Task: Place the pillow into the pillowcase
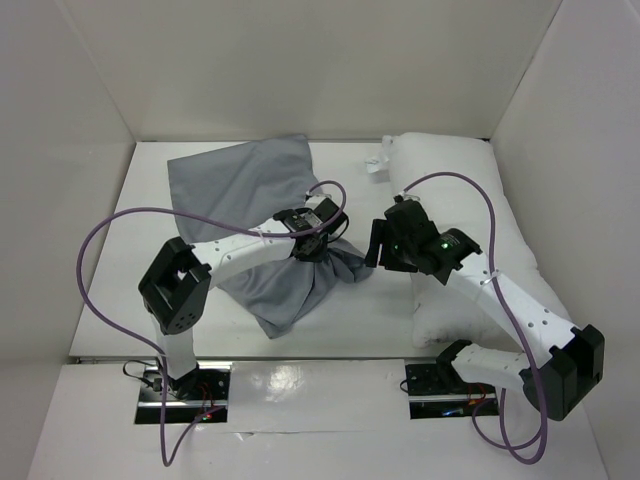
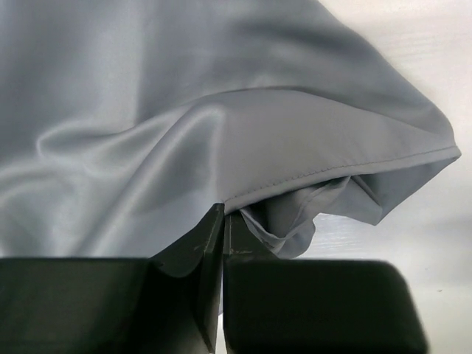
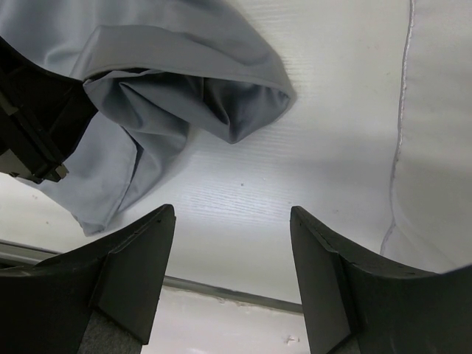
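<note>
The grey pillowcase (image 1: 240, 190) lies wrinkled on the left half of the table, its right end bunched up. My left gripper (image 1: 322, 250) sits at that bunched end. In the left wrist view the left gripper (image 2: 223, 212) is shut, with the stitched hem of the pillowcase (image 2: 184, 110) pinched at its tips. The plump white pillow (image 1: 470, 200) lies along the right side. My right gripper (image 1: 378, 245) hovers between the two, over bare table. Seen from the right wrist, the right gripper (image 3: 232, 217) stands open and holds nothing, with the pillowcase (image 3: 169, 81) to its left and the pillow (image 3: 439, 133) to its right.
White walls (image 1: 90, 90) close in the table on the left, back and right. A small white scrap (image 1: 375, 165) lies near the pillow's far left corner. The table's near edge (image 3: 221, 291) runs well nearer to me than the right fingers. Purple cables (image 1: 110, 230) loop over both arms.
</note>
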You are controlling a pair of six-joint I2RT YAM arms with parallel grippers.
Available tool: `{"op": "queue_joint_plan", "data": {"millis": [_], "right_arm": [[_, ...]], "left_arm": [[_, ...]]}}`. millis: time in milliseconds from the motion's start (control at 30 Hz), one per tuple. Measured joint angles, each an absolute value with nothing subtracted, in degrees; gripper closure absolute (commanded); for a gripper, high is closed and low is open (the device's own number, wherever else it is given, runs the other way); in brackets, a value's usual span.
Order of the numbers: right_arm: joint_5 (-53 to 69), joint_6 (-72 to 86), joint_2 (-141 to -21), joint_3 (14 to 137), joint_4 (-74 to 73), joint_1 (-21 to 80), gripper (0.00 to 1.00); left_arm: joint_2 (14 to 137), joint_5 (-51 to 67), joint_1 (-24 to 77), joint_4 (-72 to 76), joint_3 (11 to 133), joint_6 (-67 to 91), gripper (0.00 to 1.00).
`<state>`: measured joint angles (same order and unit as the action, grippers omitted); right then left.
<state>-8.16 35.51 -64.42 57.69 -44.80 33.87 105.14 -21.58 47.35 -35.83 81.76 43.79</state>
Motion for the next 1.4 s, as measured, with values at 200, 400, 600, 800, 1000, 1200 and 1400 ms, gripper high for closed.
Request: {"op": "queue_joint_plan", "data": {"millis": [200, 400, 600, 800, 1000, 1200, 1400], "right_arm": [[-8.1, 35.5, -64.4, 57.7, -44.8, 33.9, 0.29], [-5.2, 34.9, -64.7, 57.7, -44.0, 34.2, 0.31], [-3.0, 34.9, -69.8, 57.6, -36.9, 40.9, 0.3], [-1.7, 34.9, -79.2, 56.1, -21.3, 45.4, 0.3], [-4.3, 36.0, -84.4, 51.9, -5.4, 46.9, 0.92], [-7.3, 41.1, -85.8, 47.9, 1.4, 47.1, 1.0], [-9.4, 46.0, -79.9, 39.4, -0.9, 49.0, 1.0]], "left_arm": [[105.1, -21.6, 46.9, -35.9, 81.8, 43.7, 1.0], [103.5, -20.9, 46.1, -36.4, 80.9, 43.1, 1.0], [94.4, -17.8, 45.9, -38.8, 78.8, 40.1, 1.0], [91.4, -14.1, 45.6, -39.0, 78.8, 38.3, 1.0], [91.4, -10.7, 44.0, -39.6, 78.7, 37.1, 1.0], [91.4, -7.3, 41.4, -39.6, 78.7, 35.9, 1.0], [91.0, -2.7, 36.9, -39.4, 78.7, 34.5, 1.0]]}}
